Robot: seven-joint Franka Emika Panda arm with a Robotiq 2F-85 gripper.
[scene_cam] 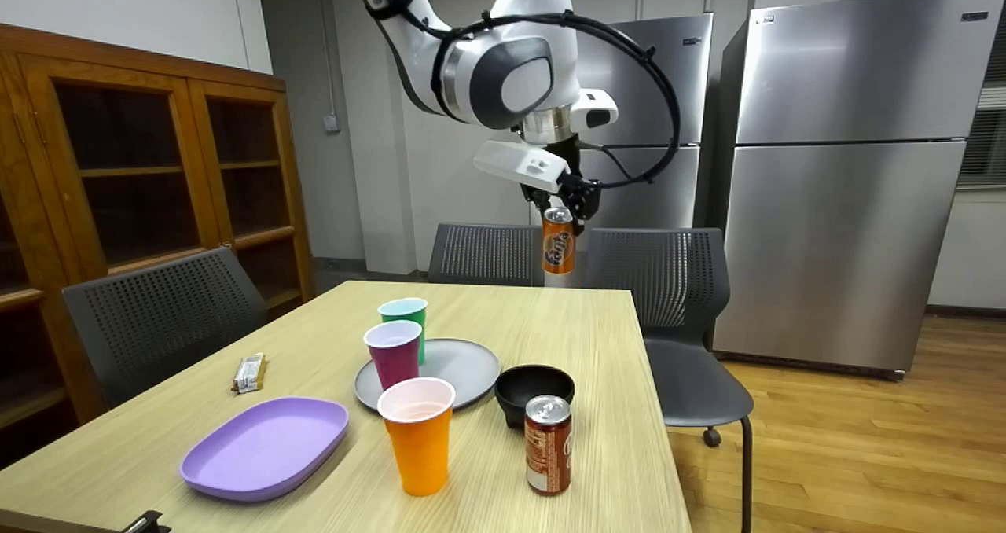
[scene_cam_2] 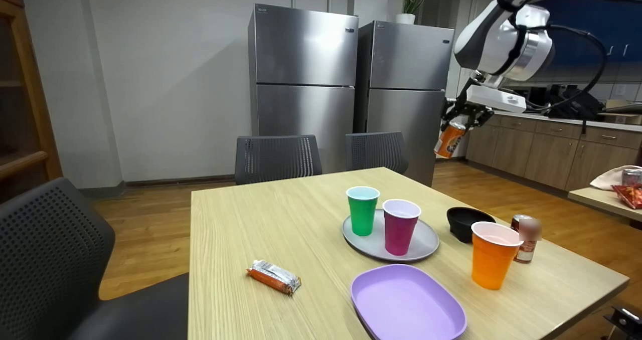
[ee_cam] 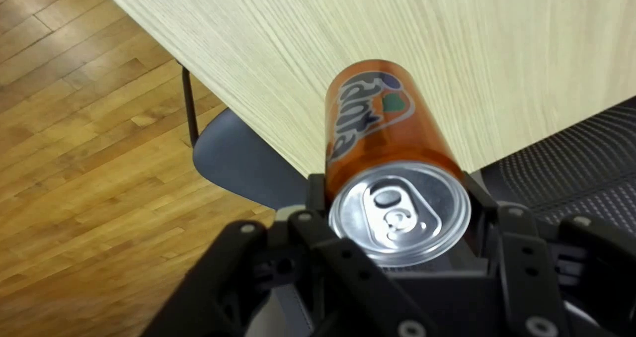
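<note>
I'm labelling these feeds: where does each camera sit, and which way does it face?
In an exterior view: on the brown can's side, looking over the table toward refrigerators; arm and tool show.
In an exterior view: on the purple plate's side, facing grey wall and refrigerators; arm and tool at right.
Wrist view: at the arm's end, looking down past the held Fanta can at table, chair and floor; tool's fingers show.
Both exterior views share purple plate and orange cup; all three show the Fanta can.

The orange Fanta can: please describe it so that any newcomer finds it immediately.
Follow the white arm down to its black claw. The orange Fanta can is clamped there; unlike the reddish-brown can standing on the table, it is held in the air.
</note>
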